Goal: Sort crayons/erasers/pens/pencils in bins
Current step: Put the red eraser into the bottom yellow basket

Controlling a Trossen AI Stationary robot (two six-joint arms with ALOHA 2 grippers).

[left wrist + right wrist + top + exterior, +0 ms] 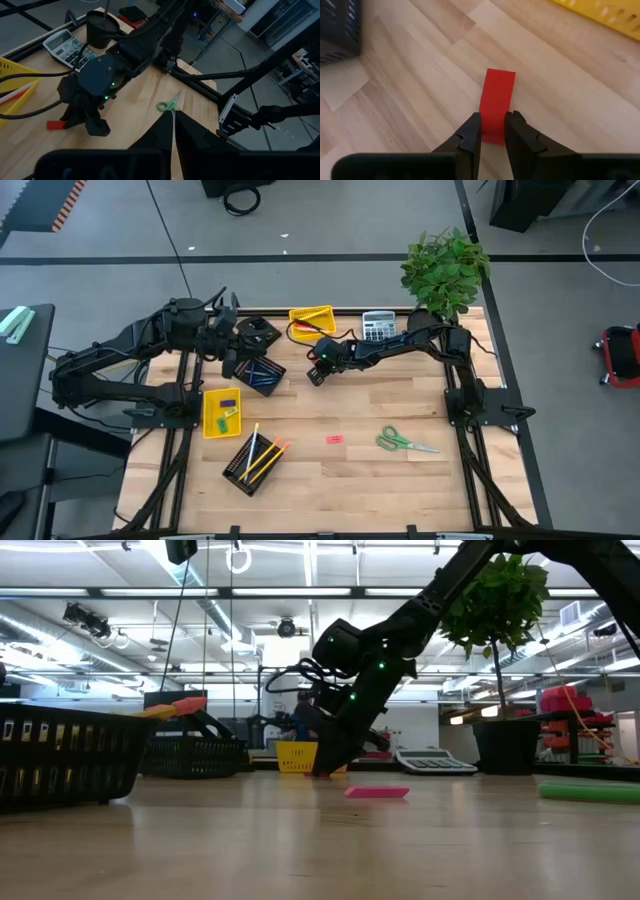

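Two dark fingers (pixel 468 137) of the right pincer (pixel 492 131) straddle the near end of a flat red eraser (pixel 496 105), a smooth matte rectangle lying on the pale wood-grain table (pixel 420 90); its long axis runs straight away from the pincer, and the fingers sit against its sides, closing on it. Only the right wrist view clearly shows this grip. From above, the right pincer (pixel 318 372) is down at the table's middle, nearer the far edge, beside a black mesh bin (pixel 262 375) and short of a yellow bin (pixel 312 320). A pink eraser (pixel 335 439) lies alone nearer the front edge. The left pincer (pixel 232 363) hovers over the mesh bin, fingers together and empty.
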